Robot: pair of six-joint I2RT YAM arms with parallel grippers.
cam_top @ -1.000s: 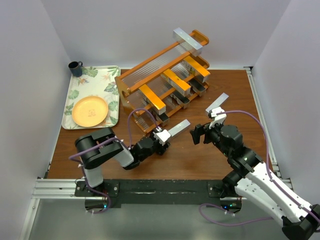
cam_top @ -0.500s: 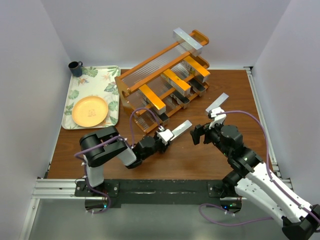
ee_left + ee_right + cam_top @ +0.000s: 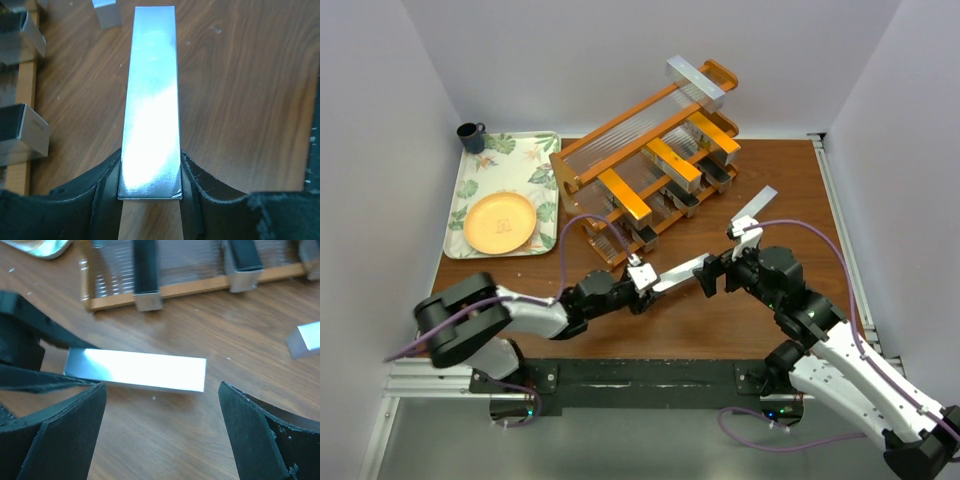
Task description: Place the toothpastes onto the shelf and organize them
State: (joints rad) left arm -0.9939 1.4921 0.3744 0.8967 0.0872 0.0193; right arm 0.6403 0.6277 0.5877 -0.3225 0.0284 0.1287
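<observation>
silver toothpaste carton point(image 3: 151, 105) | near end clamped between black fingers point(image 3: 107, 187) | above wooden table point(image 3: 240, 100)

Stepped shelf point(image 3: 620, 142) at the rear, tray point(image 3: 520, 160) left of it, plate point(image 3: 500, 222) on tray, toothpaste carton point(image 3: 680, 271) before shelf
</observation>
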